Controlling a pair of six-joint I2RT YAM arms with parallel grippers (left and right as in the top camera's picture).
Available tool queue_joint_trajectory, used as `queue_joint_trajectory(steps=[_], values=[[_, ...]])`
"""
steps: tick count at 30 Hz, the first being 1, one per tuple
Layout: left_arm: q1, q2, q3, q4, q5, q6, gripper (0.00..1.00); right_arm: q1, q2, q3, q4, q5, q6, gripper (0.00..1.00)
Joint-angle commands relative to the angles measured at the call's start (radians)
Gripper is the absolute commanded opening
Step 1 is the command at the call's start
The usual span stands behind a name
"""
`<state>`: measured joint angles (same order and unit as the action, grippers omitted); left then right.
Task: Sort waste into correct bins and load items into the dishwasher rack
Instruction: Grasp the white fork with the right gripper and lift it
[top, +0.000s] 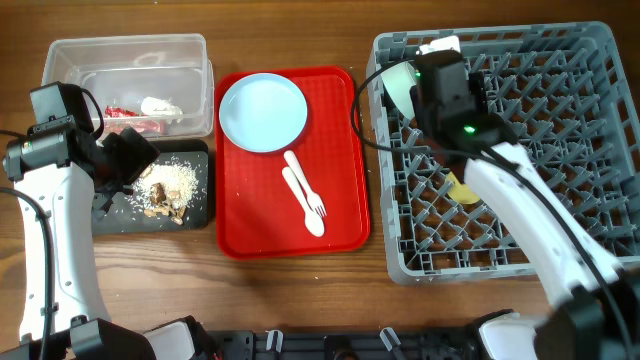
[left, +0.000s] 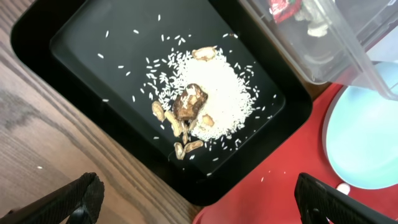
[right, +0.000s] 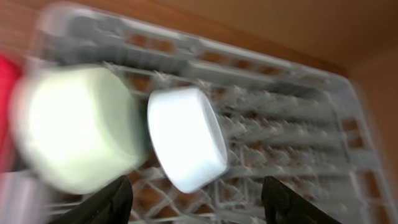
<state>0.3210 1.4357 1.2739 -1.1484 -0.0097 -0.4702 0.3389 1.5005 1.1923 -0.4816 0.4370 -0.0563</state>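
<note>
The black tray holds the rice and brown food scraps, also in the left wrist view. The clear tub holds the red wrapper and white tissue. The round plate, white fork and spoon lie on the red serving tray. In the grey rack the mint green bowl and light blue bowl stand on edge; a yellow cup lies lower. My left gripper is open above the black tray's edge. My right gripper is open above the bowls.
The red serving tray lies between the bins and the rack. The rack fills the right side of the wooden table. The right arm stretches across the rack. The left arm stands by the table's left edge.
</note>
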Motion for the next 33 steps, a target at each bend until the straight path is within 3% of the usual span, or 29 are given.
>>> queue_joint_trajectory(steps=[1,3,5,9,15,22,33], values=[[0.003,-0.020,0.005,-0.001,0.009,-0.013,1.00,0.002,-0.093,0.004,-0.056,-0.607,0.116,0.68],[0.002,-0.019,0.005,-0.001,0.018,-0.013,1.00,0.016,-0.086,0.004,-0.102,-0.862,0.116,0.68],[0.002,-0.016,0.004,-0.001,0.021,-0.013,1.00,0.074,-0.068,0.004,-0.165,-0.875,0.074,0.68],[0.002,-0.016,0.004,-0.001,0.024,-0.013,1.00,0.252,0.058,0.004,-0.216,-0.770,0.030,0.68],[0.002,-0.016,0.004,-0.001,0.035,-0.013,1.00,0.399,0.296,0.004,-0.202,-0.543,0.036,0.67],[0.002,-0.016,0.004,-0.001,0.035,-0.013,1.00,0.410,0.379,0.004,-0.084,-0.434,0.112,0.60],[0.002,-0.016,0.004,-0.001,0.035,-0.012,1.00,0.433,0.427,0.004,-0.090,-0.417,0.108,0.60]])
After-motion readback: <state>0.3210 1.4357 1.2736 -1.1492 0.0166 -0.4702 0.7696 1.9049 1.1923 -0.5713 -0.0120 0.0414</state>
